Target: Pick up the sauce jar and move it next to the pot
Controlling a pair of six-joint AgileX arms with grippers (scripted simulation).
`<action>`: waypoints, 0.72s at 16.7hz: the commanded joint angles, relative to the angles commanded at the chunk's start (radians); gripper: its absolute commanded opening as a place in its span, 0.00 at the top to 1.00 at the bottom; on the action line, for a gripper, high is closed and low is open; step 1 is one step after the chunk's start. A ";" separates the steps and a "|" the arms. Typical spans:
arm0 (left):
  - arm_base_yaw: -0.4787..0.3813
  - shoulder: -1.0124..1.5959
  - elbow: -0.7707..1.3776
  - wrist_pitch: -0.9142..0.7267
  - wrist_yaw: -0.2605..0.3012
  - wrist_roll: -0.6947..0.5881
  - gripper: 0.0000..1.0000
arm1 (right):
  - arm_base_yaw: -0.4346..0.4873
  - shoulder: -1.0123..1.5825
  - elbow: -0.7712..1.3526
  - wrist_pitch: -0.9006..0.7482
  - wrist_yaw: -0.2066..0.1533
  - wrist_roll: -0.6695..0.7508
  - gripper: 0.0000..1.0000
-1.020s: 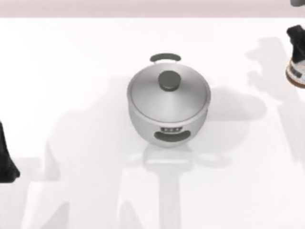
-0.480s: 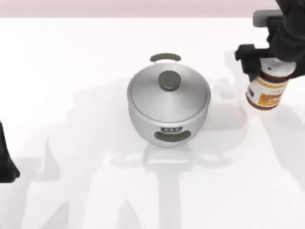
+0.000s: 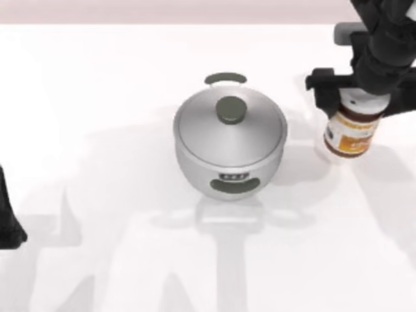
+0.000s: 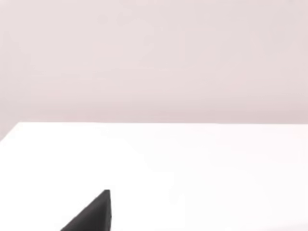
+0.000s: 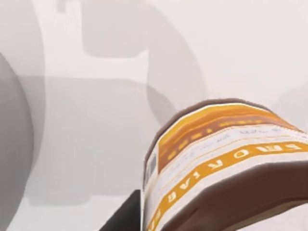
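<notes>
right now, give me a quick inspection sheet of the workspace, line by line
surface: white table, bare apart from the job's things, crossed by soft shadows
sauce jar: held at its lid end by the right gripper, on the table's right side, apart from the pot; label visible in the right wrist view; cannot tell if its base touches the table
pot: upright at the table's middle, lid on
clutter: nothing seen
right gripper: shut on the sauce jar, above the right side
left gripper: parked at the table's left edge
cables: nothing seen
surroundings: plain pale wall behind the table
</notes>
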 joint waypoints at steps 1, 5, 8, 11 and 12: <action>0.000 0.000 0.000 0.000 0.000 0.000 0.00 | 0.000 0.000 -0.002 0.004 0.000 0.000 1.00; 0.000 0.000 0.000 0.000 0.000 0.000 0.00 | 0.001 0.023 -0.059 0.093 0.003 0.000 1.00; 0.000 0.000 0.000 0.000 0.000 0.000 0.00 | 0.003 0.048 -0.109 0.164 0.003 -0.001 1.00; 0.000 0.000 0.000 0.000 0.000 0.000 0.00 | 0.003 0.053 -0.117 0.175 0.003 -0.001 1.00; 0.000 0.000 0.000 0.000 0.000 0.000 0.00 | 0.003 0.053 -0.117 0.175 0.003 -0.001 1.00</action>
